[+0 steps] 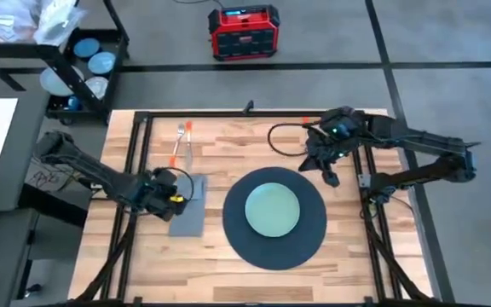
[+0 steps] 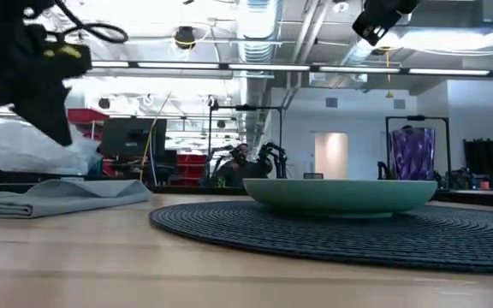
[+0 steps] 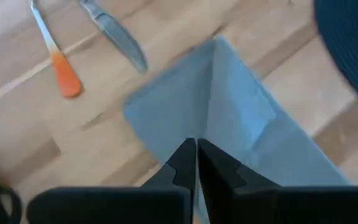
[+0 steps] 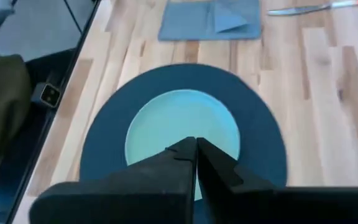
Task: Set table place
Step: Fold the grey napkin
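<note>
Fingers pressed together and holding nothing, the left gripper (image 3: 196,163) hangs over the grey napkin (image 1: 189,207), which lies flat near the table's (image 1: 348,256) left edge, just beside the dark round mat (image 1: 314,223). The right gripper (image 4: 196,160), its fingers likewise closed on nothing, is poised above the table's far right part, off the mat's far rim. A pale green plate (image 1: 272,210) sits in the mat's middle, while an orange-handled fork (image 1: 177,141) and knife (image 1: 188,147) lie side by side toward the table's far left corner, beyond the napkin.
</note>
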`<action>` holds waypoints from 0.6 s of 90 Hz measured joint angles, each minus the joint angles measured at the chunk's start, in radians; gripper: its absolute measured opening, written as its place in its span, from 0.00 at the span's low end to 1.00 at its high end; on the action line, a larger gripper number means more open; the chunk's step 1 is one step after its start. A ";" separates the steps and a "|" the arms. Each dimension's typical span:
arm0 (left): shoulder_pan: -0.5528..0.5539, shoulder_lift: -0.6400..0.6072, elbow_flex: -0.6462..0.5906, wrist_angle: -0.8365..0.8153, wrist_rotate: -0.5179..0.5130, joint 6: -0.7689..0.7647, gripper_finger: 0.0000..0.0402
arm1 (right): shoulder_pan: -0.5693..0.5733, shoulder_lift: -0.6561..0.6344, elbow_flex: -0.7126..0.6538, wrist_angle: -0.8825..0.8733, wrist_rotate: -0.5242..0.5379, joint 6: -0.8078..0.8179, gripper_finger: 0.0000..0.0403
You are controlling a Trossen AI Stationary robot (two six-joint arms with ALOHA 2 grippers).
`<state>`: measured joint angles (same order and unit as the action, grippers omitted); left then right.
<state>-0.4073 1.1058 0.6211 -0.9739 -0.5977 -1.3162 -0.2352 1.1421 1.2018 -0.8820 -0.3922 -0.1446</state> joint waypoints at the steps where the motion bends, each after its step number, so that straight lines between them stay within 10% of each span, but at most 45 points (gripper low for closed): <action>1: 0.003 0.006 -0.005 0.000 0.001 -0.003 0.00 | 0.000 0.002 0.000 0.000 0.000 0.004 0.00; 33: 0.058 0.112 -0.091 0.099 0.071 0.010 0.00 | 0.063 -0.009 -0.001 -0.013 0.010 0.033 0.00; 54: 0.084 0.224 -0.163 0.456 0.105 0.101 0.00 | 0.119 -0.034 0.000 0.000 0.041 0.051 0.00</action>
<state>-0.3234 1.3295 0.4580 -0.5175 -0.4925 -1.2149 -0.1163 1.1078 1.2015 -0.8816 -0.3514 -0.0933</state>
